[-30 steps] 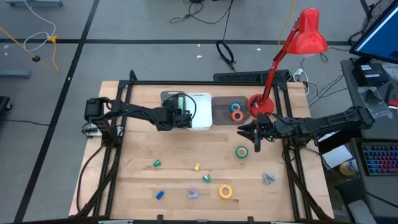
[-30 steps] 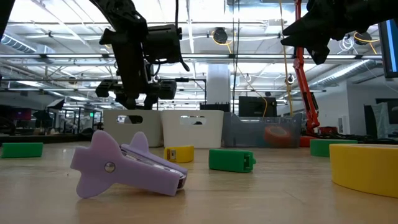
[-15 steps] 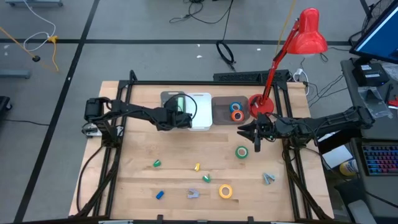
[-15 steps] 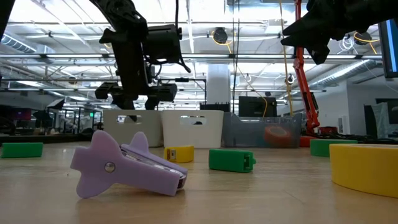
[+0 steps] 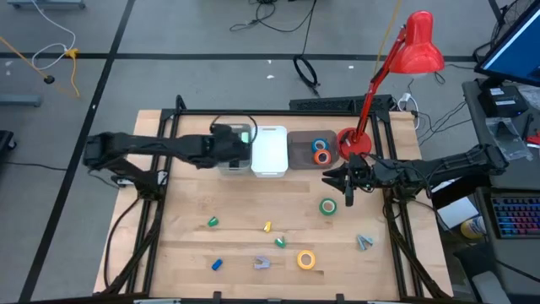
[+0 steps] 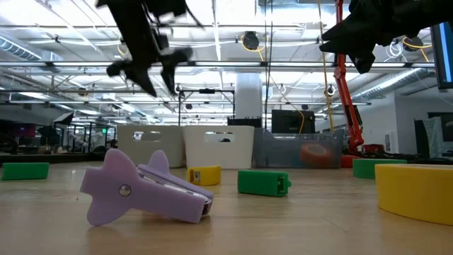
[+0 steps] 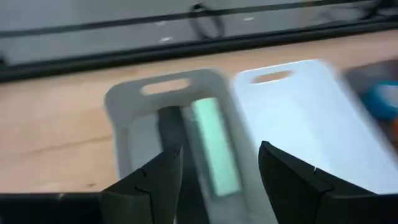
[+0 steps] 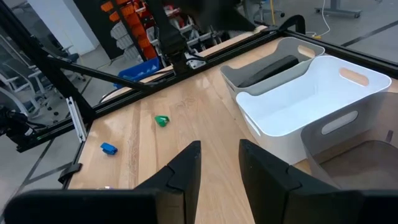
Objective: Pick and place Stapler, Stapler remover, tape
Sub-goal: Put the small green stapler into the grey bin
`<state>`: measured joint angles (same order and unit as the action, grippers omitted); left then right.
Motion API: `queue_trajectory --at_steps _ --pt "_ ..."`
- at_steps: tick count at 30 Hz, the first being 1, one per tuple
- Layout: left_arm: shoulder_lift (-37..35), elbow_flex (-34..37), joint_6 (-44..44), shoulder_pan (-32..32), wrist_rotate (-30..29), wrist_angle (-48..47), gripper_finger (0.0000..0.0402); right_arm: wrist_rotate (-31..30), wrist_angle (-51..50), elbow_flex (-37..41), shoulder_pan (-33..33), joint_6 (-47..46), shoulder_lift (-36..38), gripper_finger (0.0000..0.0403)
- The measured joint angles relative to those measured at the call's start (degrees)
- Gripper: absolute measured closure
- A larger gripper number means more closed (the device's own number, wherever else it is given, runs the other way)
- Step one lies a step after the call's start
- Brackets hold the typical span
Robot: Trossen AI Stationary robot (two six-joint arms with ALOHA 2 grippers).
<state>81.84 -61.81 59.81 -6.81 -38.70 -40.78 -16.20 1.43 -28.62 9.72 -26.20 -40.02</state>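
left gripper: fingers spread, empty, above the grey bin with the green stapler
right gripper: narrow gap, empty
change: left arm backed off

Even, bright overhead light covers the counter, and shadows under the arms stay faint. In the low view, ceiling strip lights glare behind dark, silhouetted arms. The left wrist view is smeared with motion blur across both bins. The purple stapler remover is sharp; the room beyond is softer.
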Motion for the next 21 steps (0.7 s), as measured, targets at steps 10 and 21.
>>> queue_trajectory --at_steps 10,21 --pt "-8.2 0.0 -7.9 13.7 5.8 -3.5 0.019 0.0 -2.2 0.0 0.0 1.6 0.0 0.0303" --pt "-7.2 0.0 -8.6 27.0 13.7 -9.8 0.019 0.0 -7.0 0.0 0.1 0.5 1.9 0.0303"
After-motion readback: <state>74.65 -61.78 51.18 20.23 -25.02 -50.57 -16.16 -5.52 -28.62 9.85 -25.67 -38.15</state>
